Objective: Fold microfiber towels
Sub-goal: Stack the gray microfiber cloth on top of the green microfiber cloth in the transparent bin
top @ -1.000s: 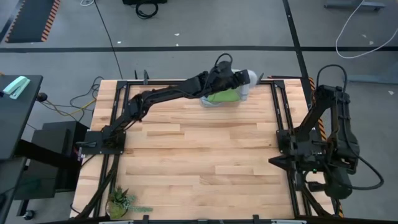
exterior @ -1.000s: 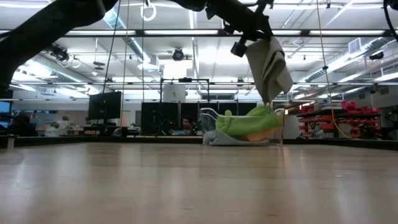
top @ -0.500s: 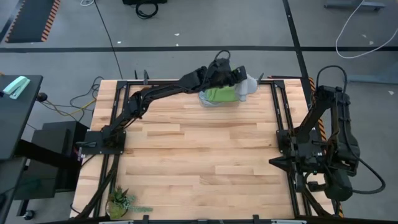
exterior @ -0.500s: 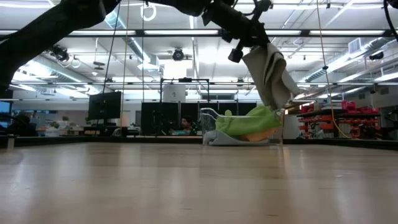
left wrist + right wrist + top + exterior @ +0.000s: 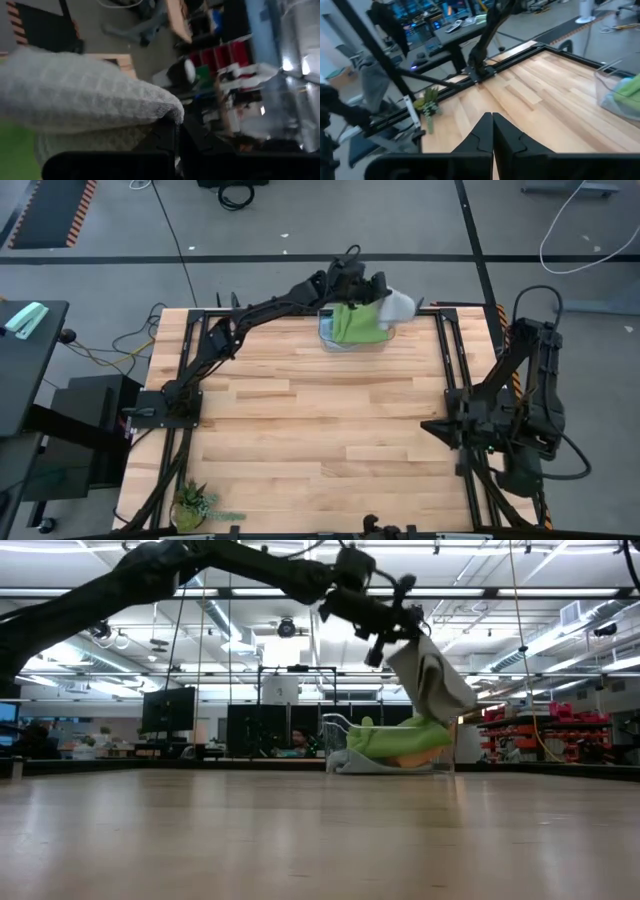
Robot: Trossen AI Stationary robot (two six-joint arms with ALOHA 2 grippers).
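Grey towel (image 5: 432,675) hangs from your left pincer (image 5: 398,635), clamped on its edge, held above clear bin (image 5: 352,340) at tabletop (image 5: 320,440) 12 o'clock, being lowered toward green towel (image 5: 356,323). Right pincer (image 5: 492,131) together, idle at 4 o'clock.

My left arm is stretched from its base at the counter's left edge diagonally out to the far edge, raised well above the surface, wrist angled down. My left claw (image 5: 405,635) is clamped tight on the light grey towel (image 5: 432,680), which hangs below it. My right arm sits folded over its base at the counter's right edge, with the right claw (image 5: 492,131) closed on nothing, its fingers pressed together, pointing across the counter
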